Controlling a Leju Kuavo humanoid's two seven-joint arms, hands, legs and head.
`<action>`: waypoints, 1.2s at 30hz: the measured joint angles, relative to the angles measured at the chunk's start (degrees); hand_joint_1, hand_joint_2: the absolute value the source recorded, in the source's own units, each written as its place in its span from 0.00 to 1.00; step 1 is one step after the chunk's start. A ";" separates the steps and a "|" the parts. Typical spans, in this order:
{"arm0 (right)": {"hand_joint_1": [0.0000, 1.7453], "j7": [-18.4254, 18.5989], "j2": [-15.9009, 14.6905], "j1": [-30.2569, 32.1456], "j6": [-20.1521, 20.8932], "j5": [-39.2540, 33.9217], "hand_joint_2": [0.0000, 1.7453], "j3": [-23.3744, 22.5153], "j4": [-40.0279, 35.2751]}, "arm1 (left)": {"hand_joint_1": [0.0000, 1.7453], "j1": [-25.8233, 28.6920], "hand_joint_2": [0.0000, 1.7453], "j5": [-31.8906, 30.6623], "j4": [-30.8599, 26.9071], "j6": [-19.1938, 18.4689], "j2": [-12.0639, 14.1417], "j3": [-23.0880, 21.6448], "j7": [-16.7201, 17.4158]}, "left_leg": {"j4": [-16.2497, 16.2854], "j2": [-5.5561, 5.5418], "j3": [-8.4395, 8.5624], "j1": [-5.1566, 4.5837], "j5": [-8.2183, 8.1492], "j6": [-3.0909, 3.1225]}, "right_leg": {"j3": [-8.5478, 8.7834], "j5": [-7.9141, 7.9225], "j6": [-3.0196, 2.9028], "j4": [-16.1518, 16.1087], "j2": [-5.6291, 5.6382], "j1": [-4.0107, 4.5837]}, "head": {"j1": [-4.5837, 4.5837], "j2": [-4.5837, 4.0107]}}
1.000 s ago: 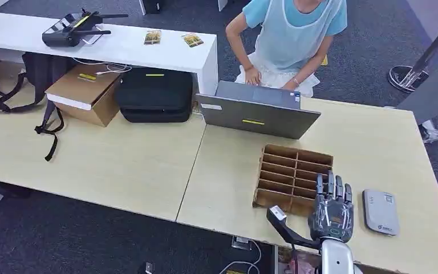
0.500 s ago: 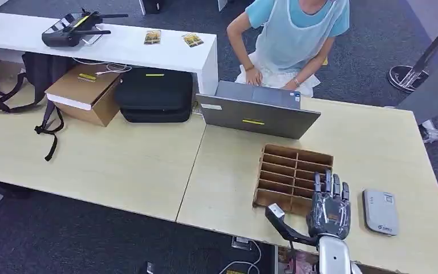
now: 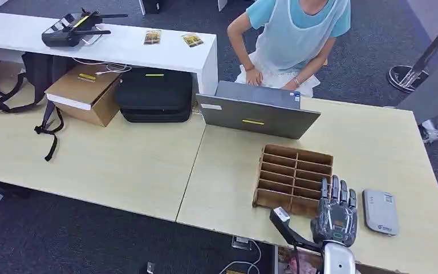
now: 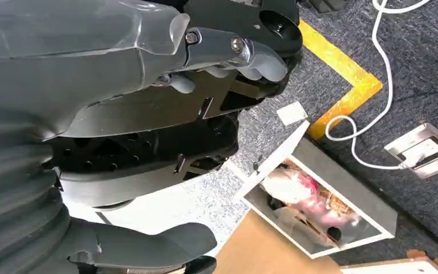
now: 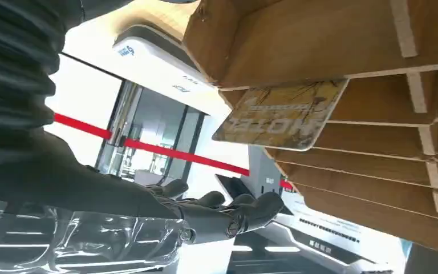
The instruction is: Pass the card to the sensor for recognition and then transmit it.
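- The right hand (image 3: 334, 217) hangs over the near right corner of the wooden slotted rack (image 3: 293, 178), fingers spread and pointing away from the robot, holding nothing.
- Compared with a second ago it has drifted slightly right and nearer the robot, a small adjustment rather than a reach.
- The card (image 5: 282, 115) sticks out of a slot in the rack in the right wrist view, just ahead of the fingertips (image 5: 250, 209) and not touched by them.
- The white sensor (image 3: 380, 212) lies flat on the table (image 3: 120, 165), just right of the hand.
- The left hand (image 4: 148, 114) appears in its own wrist view hanging over the floor; its fingers are open.
- Judgement: the card is not yet grasped; the hand seems to be lining up on its slot.
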 joint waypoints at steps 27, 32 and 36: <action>0.22 -1.49 0.00 -0.37 -0.28 0.00 1.00 -0.18 0.41 | 0.00 -0.01 1.00 0.44 0.00 0.00 0.24 0.00 0.00 | 0.00 0.00 0.00 0.00 0.02 -0.03 | 0.01 0.03 0.03 0.01 0.00 0.00 | 0.00 0.00; 0.63 -2.10 0.09 -0.45 -0.52 0.00 1.00 -0.26 0.98 | 0.00 -0.01 1.00 0.44 0.00 0.00 0.22 0.00 0.00 | 0.00 0.00 0.00 0.00 0.02 -0.03 | 0.01 0.03 0.03 0.01 0.00 0.00 | 0.00 0.00; 0.43 -2.43 0.11 -0.58 -0.87 0.00 1.00 -0.35 1.29 | 0.00 -0.01 1.00 0.44 0.00 0.00 0.22 0.00 0.00 | 0.00 0.00 0.00 0.00 0.02 -0.03 | 0.01 0.03 0.03 0.00 0.00 0.00 | 0.00 0.00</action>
